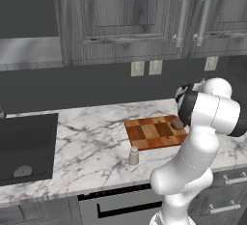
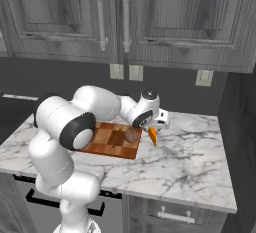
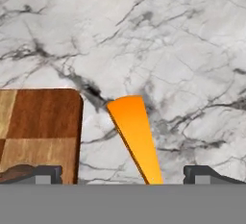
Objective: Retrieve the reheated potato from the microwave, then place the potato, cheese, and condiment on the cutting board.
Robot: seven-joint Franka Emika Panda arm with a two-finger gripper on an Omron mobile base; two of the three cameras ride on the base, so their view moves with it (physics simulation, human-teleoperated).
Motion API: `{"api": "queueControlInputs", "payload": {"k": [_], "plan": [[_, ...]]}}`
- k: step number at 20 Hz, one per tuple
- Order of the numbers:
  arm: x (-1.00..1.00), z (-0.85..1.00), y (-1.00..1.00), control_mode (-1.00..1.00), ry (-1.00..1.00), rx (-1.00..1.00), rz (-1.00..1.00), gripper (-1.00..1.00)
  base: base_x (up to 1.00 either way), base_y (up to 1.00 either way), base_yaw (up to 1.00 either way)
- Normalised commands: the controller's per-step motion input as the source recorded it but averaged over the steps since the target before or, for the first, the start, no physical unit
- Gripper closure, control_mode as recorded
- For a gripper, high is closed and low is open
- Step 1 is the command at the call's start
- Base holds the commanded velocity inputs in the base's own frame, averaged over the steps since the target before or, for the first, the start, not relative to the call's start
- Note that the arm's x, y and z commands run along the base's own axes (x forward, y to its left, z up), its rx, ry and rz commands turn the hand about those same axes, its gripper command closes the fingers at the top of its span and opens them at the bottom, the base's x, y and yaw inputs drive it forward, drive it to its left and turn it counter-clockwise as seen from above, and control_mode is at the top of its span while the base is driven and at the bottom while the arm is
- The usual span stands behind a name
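The cheese (image 3: 134,139) wedge was spotted right between the spread-open fingers of the gripper (image 3: 122,172), long axis pointing away, just beside the cutting board (image 3: 41,127).

We see a white marble counter (image 1: 91,132) with grey veins running under dark wooden wall cabinets (image 1: 120,16) fitted with vertical bar handles (image 1: 182,16). A black sink (image 1: 26,147) is set into the counter's left end. Pale outlets (image 1: 137,68) sit on the dark backsplash. Below the counter's front edge are drawers (image 1: 226,195) with grey handles
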Motion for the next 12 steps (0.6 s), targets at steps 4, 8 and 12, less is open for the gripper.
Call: {"api": "queueControlInputs", "payload": {"k": [4,8,12], "plan": [[0.27,-0.23,-0.11,-1.0,0.0,-0.02,0.07,-1.0,0.0,0.0,0.0],[0.24,-0.24,-0.13,-1.0,0.02,-0.02,0.03,-1.0,0.0,0.0,0.0],[0.29,-0.23,-0.1,-1.0,0.05,0.0,0.0,-1.0,0.0,0.0,0.0]]}}
